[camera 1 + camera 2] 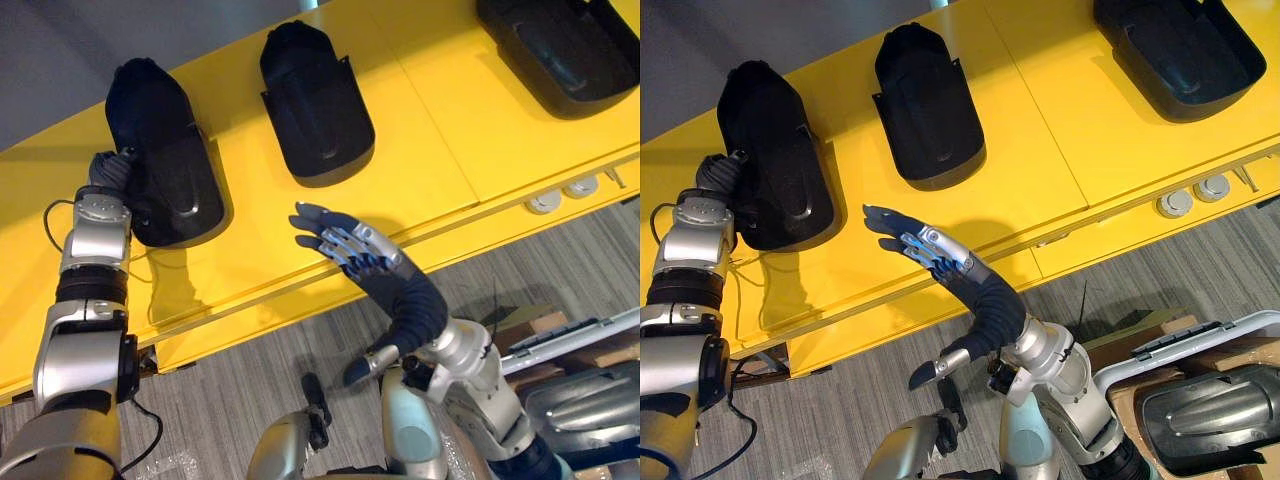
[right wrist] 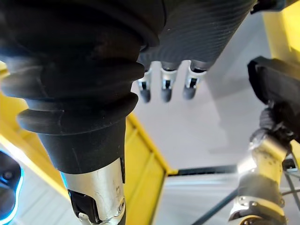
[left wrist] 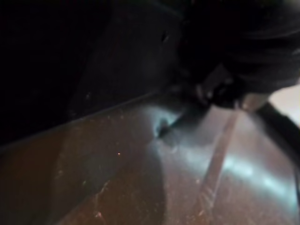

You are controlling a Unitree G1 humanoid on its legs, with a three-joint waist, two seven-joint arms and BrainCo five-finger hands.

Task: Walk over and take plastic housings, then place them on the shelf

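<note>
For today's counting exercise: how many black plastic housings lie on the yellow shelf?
3: the left housing by the left robot hand, the middle housing, and the right housing, cut off by the picture's edge. Others may lie beyond view.

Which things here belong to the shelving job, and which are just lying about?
Job: left housing with the left hand at it; middle housing; right housing; yellow shelf; right hand, open.
Lying about: two round discs on the shelf's front ledge.

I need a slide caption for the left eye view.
Left hand at the leftmost housing on the yellow shelf; right hand open, empty.
</note>
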